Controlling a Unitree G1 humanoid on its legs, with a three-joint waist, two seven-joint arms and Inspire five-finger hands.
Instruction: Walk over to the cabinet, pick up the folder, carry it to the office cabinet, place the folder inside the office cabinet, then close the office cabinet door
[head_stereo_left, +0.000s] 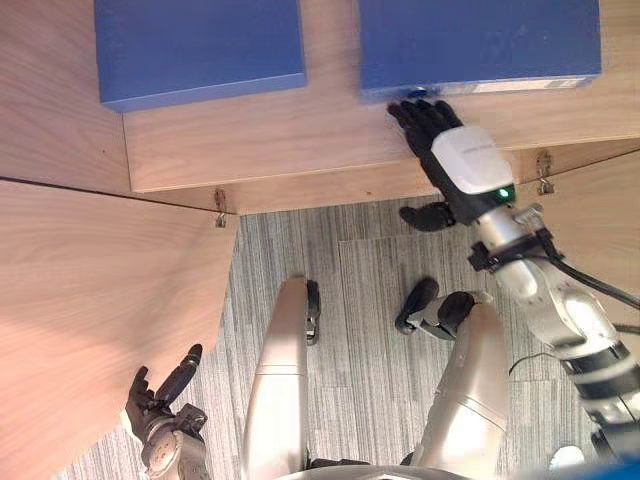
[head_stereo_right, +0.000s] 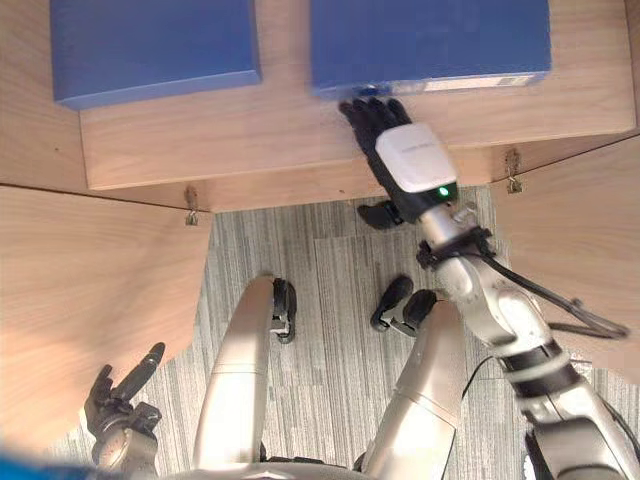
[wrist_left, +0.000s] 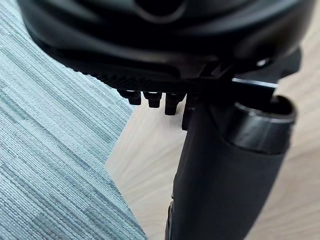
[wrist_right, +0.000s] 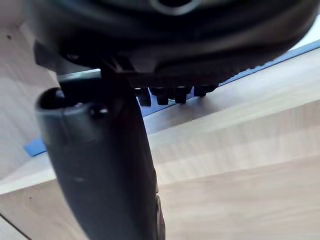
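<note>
Two blue folders lie flat on the wooden cabinet shelf (head_stereo_left: 280, 140): one on the left (head_stereo_left: 200, 45), one on the right (head_stereo_left: 480, 40). My right hand (head_stereo_left: 455, 155) lies stretched over the shelf, open, with its straight fingertips touching the right folder's front edge. Its thumb hangs below the shelf's front edge. The right wrist view shows that folder's blue edge (wrist_right: 35, 146) just past the fingers. My left hand (head_stereo_left: 160, 395) hangs low beside the open left door, open and holding nothing.
The cabinet's left door (head_stereo_left: 90, 300) swings out wide towards me, and the right door (head_stereo_left: 600, 210) stands open at the right. Metal hinges (head_stereo_left: 221, 208) sit under the shelf edge. Grey striped carpet (head_stereo_left: 360, 260) covers the floor between the doors.
</note>
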